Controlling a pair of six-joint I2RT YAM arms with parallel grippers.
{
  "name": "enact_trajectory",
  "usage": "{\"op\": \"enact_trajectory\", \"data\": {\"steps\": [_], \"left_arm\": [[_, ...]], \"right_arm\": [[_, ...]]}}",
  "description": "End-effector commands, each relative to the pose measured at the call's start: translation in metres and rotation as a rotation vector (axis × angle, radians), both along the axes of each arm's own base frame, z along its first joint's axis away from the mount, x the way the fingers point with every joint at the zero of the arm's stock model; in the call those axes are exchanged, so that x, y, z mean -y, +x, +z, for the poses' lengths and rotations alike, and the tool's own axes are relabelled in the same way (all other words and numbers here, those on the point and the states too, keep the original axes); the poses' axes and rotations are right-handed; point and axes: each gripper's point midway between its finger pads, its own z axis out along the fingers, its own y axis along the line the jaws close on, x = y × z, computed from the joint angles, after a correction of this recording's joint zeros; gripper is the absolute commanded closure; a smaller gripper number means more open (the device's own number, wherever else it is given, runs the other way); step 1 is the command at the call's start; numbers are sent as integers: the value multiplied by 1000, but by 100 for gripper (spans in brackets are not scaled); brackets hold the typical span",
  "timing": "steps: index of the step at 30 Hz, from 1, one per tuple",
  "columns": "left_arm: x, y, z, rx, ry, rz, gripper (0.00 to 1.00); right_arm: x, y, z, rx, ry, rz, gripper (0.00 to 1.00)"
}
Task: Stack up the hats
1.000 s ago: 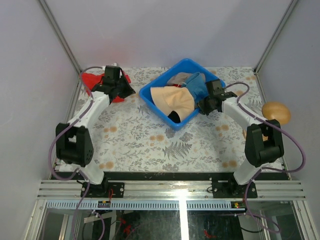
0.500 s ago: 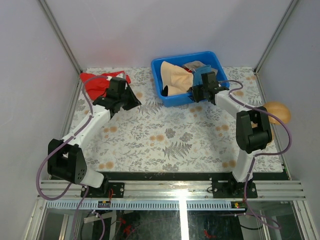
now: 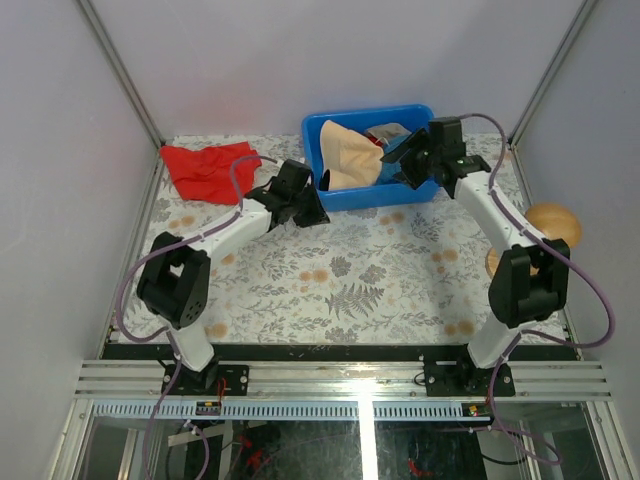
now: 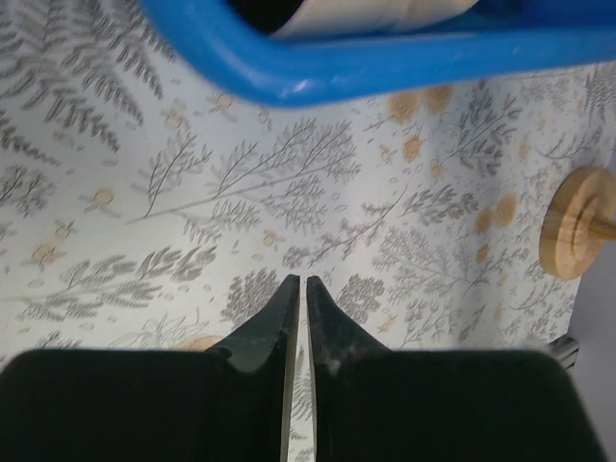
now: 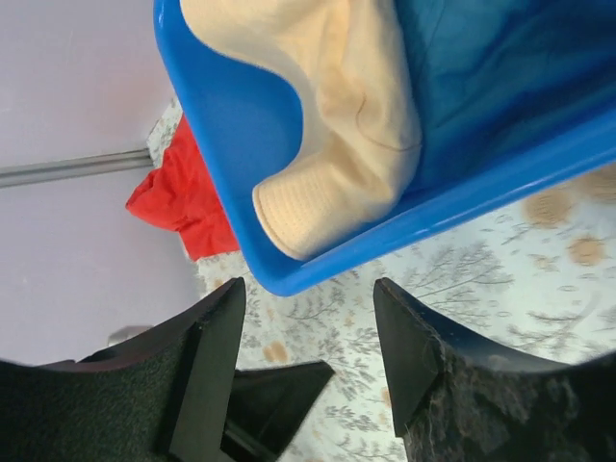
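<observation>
A robotics lab cell: plain panel walls [image 3: 330,50], aluminium frame posts [image 3: 118,70], slotted mounting rail [image 3: 350,378] along the table edge.

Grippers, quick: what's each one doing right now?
Left gripper: closed, holding nothing.
Right gripper: open, holding nothing.

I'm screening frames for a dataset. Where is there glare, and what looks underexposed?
Top external: strong glare on the metal rail at the near edge. Left wrist: a small highlight on the rim of the blue bin; the left gripper is dark and almost featureless. Right wrist: the right gripper is dark too, while the peach hat shows clearly.
</observation>
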Motion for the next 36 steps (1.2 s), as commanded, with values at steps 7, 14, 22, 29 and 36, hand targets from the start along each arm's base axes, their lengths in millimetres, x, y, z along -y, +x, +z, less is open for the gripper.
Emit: {"op": "enact_trajectory", "data": {"steps": [7,14,22,29,36], "left_arm": [[50,57,5,85,-78,-41,99],[59,86,-20,79,-46,-33,100],[38,129,-31,75,-52,36,100],[5,162,-37,78,-44,94,100],[3,174,-16,124,-47,66,100]], "right_arm": [[120,-60,-21,-191,-419,-65,81],[155,-83,-65,-352,-467,-75,94],[168,-43,-101,-423,-547,-58,98],[173,21,-110,-383,-586,-66,100],[165,70,-110,-302,-564,-38,100]]}}
